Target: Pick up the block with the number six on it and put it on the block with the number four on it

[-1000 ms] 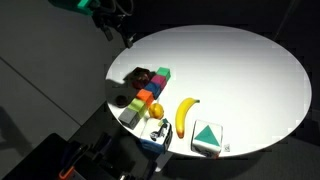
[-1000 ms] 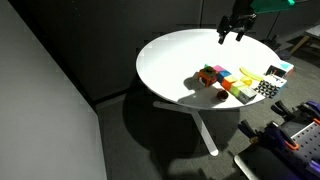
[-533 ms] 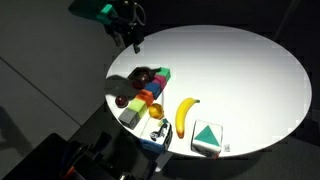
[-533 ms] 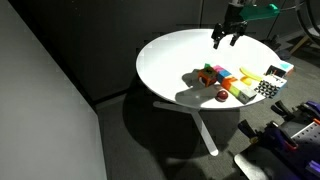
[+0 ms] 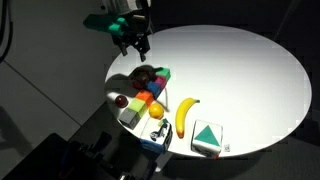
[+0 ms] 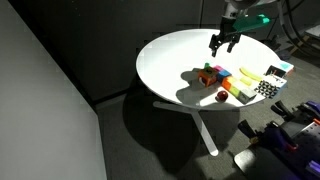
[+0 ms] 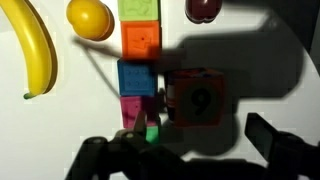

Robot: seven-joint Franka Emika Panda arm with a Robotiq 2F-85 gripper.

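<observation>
In the wrist view the block with the number six shows an orange face with a dark digit, in the gripper's shadow, next to a column of blocks. The column has a green block, an orange block, a blue block and a pink block. I cannot read a four on any block. My gripper is open and empty, with its fingers either side of the six block and above it. In both exterior views the gripper hangs above the block cluster.
A banana, a yellow fruit and a dark red fruit lie by the blocks. A box with a green triangle stands near the round white table's edge.
The gripper has moved lower, toward the block cluster. The blocks have not moved.
</observation>
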